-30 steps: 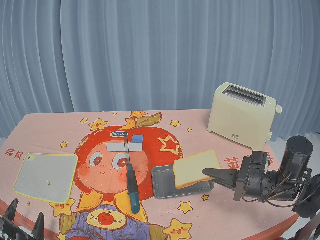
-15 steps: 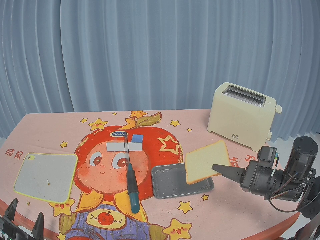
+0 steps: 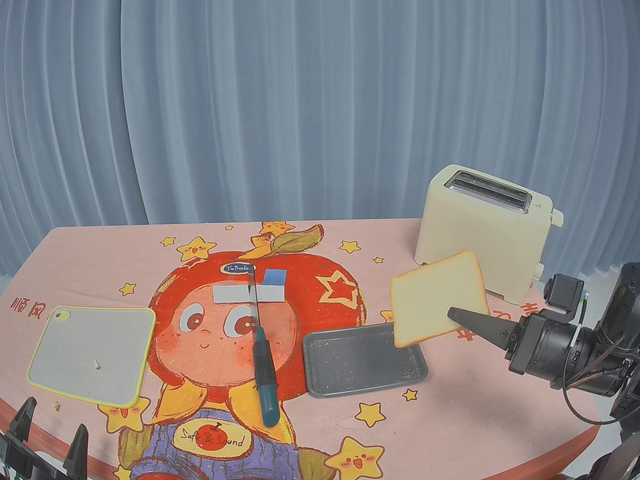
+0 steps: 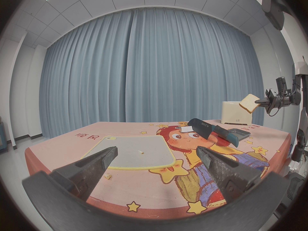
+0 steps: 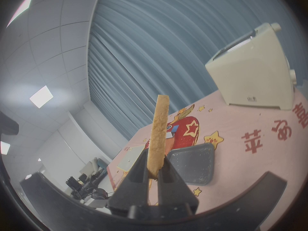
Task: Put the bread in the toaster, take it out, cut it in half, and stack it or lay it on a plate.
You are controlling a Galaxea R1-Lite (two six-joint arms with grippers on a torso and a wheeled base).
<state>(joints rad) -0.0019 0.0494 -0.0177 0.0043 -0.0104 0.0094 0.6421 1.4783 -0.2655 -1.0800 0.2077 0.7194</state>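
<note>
Blue pleated curtain (image 3: 267, 101) backs a pink table (image 3: 467, 421) printed with a cartoon apple-faced girl. Right of centre in the head view, the right gripper (image 3: 457, 315) is clamped on a lower corner of the bread (image 3: 437, 298). It is a pale, untoasted square slice with a thin tan crust, held tilted in the air between the grey tray (image 3: 353, 365) and the cream toaster (image 3: 483, 231). A blue-handled knife (image 3: 263, 361) lies at centre, a yellow-rimmed cutting board (image 3: 90, 355) at lower left. The left gripper (image 3: 55, 416), in the lower-left corner, has its fingers spread and empty.
</note>
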